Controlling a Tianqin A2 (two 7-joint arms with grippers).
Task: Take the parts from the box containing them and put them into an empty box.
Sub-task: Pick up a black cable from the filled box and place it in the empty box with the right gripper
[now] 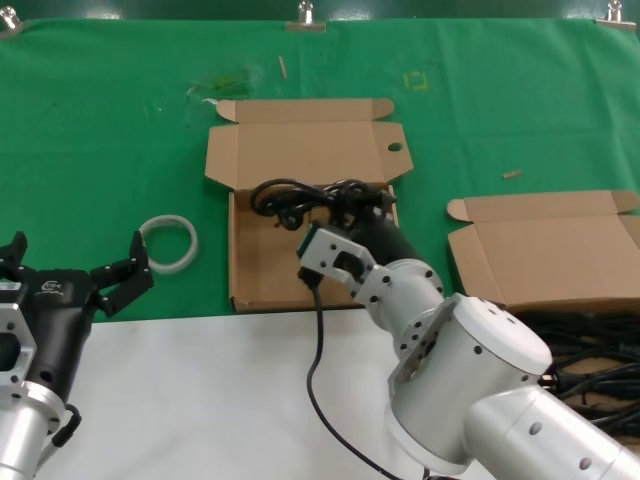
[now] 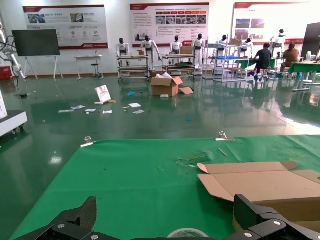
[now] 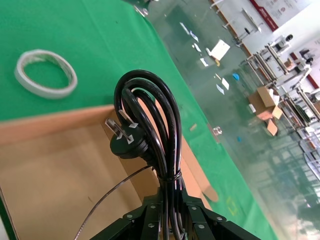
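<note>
With its fingers clamped on a coiled cable bundle (image 1: 300,198) above the empty box (image 1: 265,265), the right gripper (image 1: 352,205) should lower before releasing so the plug lands inside; left gripper (image 1: 112,283), fingers apart, idles beside that box.

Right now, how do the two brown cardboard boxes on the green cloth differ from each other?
The middle brown cardboard box has a bare floor; the right brown cardboard box holds many black cables. The middle box's lid flap shows a small round hole; no hole shows on the right box's lid. The right claw holds a coiled black cable bundle over the middle box only. Both are shallow, with lids open.
</note>
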